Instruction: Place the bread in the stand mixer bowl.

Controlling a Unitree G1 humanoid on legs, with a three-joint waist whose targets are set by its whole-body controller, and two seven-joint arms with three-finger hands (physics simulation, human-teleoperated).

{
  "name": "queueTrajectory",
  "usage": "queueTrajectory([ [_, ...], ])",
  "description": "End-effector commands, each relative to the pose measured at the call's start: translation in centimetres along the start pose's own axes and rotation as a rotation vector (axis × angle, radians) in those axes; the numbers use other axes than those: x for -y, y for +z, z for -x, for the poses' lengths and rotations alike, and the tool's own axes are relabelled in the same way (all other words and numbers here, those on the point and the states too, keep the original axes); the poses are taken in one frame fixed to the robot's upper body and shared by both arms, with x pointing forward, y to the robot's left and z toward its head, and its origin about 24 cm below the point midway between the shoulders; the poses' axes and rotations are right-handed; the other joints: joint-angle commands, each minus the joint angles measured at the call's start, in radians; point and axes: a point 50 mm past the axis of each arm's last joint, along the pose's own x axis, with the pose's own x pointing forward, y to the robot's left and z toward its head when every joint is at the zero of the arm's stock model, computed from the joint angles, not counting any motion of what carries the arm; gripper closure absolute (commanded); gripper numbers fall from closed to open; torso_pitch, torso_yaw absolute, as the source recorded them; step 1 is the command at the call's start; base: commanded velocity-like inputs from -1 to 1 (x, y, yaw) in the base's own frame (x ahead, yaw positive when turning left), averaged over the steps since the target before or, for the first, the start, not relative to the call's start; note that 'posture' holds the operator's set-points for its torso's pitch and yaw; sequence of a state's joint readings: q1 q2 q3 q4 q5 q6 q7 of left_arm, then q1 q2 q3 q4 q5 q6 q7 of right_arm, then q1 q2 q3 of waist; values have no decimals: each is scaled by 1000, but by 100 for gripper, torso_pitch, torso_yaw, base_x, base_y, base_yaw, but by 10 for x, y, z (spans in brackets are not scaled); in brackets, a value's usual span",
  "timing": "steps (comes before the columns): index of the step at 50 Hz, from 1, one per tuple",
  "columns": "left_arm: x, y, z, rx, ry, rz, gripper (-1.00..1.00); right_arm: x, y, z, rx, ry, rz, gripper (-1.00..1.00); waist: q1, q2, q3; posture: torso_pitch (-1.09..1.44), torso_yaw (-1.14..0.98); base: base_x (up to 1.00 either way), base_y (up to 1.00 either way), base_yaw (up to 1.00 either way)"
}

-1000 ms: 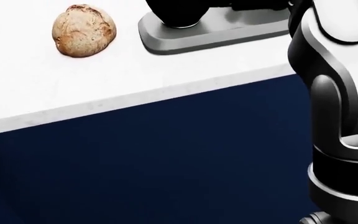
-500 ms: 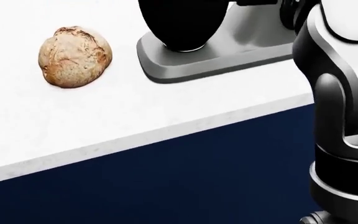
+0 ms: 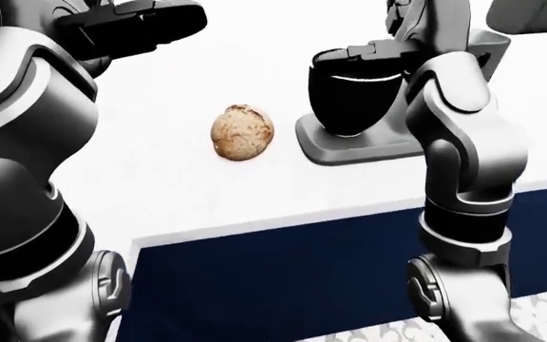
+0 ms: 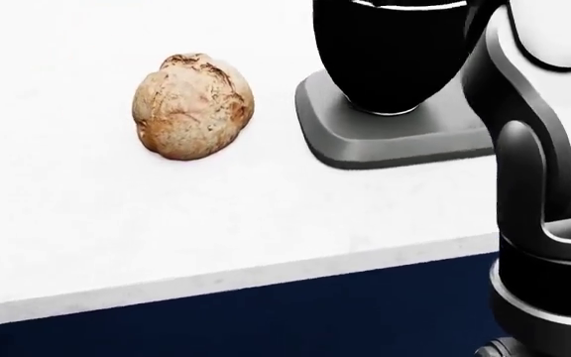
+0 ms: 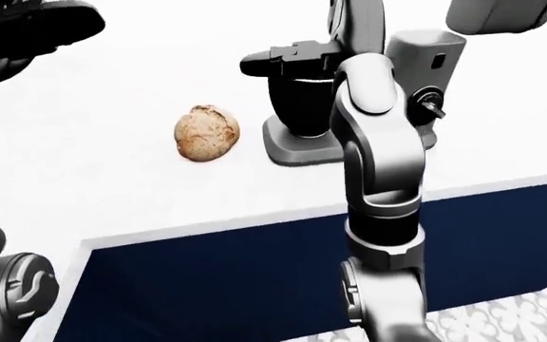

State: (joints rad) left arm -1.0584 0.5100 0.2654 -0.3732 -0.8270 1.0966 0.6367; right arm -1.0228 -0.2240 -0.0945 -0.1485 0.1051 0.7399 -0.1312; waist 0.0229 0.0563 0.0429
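On counter (image 4: pixel 87 223): bread (image 4: pixel 192 105); mixer column (image 5: pixel 425 64) in both eye views.

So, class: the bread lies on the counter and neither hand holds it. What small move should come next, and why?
Probably bring the left hand down toward the bread. The bread lies free on the white counter, left of the black bowl in the left-eye view. The right hand is up by the bowl's rim, so the left looks likelier to grasp it.
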Motion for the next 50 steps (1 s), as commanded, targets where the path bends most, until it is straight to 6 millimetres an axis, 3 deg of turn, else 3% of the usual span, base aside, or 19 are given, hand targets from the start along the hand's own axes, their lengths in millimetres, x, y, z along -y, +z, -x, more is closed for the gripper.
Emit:
queueTrajectory([
  [1, 5, 14, 2, 61, -23, 12, -100, 6, 16, -1, 65, -23, 0, -100, -11, 16, -30, 0, 0, 0, 0, 58],
  [3, 5, 14, 2, 61, -22, 12, -100, 6, 16, -1, 65, -24, 0, -100, -7, -7, -35, 0, 0, 0, 0, 58],
  [8, 5, 14, 3, 61, -23, 12, -100, 7, 16, -1, 66, -27, -2, -100, -13, -55, -16, 0, 0, 0, 0, 59],
  [10, 5, 14, 2, 61, -22, 13, -100, 7, 16, -2, 65, -27, -2, -100, -14, -92, -14, 0, 0, 0, 0, 59],
  [11, 5, 14, 2, 61, -22, 13, -100, 7, 16, -2, 65, -27, -2, -100, -13, -126, -23, 0, 0, 0, 0, 59],
  [12, 5, 14, 3, 61, -22, 12, -100, 7, 16, -2, 66, -27, -2, -100, -10, -124, -34, 0, 0, 0, 0, 59],
  [13, 5, 14, 2, 61, -22, 13, -100, 8, 16, -2, 65, -28, -3, -100, -18, -113, -20, 0, 0, 0, 0, 59],
  [14, 5, 14, 2, 61, -22, 13, -100, 8, 16, -2, 65, -28, -3, -100, -11, -120, -17, 0, 0, 0, 0, 59],
  [17, 5, 14, 3, 61, -21, 12, -100, 8, 16, -2, 62, -31, 3, -100, -11, -99, -26, 0, 0, 0, 0, 47],
  [19, 5, 14, 2, 61, -22, 12, -100, 7, 16, -2, 59, -32, 3, -100, -18, -87, 1, 0, 0, 0, 2, 0],
  [21, 4, 14, 2, 62, -21, 12, -100, 8, 16, -2, 58, -34, 2, -100, -27, -65, 10, 0, 0, 0, 0, 0],
  [23, 4, 14, 2, 61, -21, 12, -100, 7, 15, -2, 53, -35, 2, -100, -39, -15, 1, 0, 0, 0, 0, 0],
  [24, 5, 14, 2, 61, -21, 12, -100, 7, 15, -2, 53, -35, 1, -100, -52, -9, -3, 0, 0, 0, 0, 0],
  [25, 5, 14, 3, 61, -22, 12, -100, 7, 15, -2, 52, -36, 2, -100, -46, -21, 11, 0, 0, 0, 0, 0],
  [28, 4, 14, 2, 61, -20, 13, -100, 7, 14, -3, 50, -37, 3, -100, -46, -28, -4, 0, 0, 0, 0, 0],
  [39, 5, 12, 1, 57, -19, 10, -100, -1, 28, -5, 71, -3, 25, -100, -34, -35, -6, 0, 0, 0, 0, 0],
  [47, 4, 13, 1, 58, -14, 12, -100, -30, 68, -74, 73, 98, 214, -100, -49, -18, -5, 0, 0, 0, 0, 0],
  [50, 3, 13, 0, 57, -14, 13, -100, -46, 69, -93, 28, 171, 326, -100, -57, -9, -4, 0, 0, 0, 0, 0],
])
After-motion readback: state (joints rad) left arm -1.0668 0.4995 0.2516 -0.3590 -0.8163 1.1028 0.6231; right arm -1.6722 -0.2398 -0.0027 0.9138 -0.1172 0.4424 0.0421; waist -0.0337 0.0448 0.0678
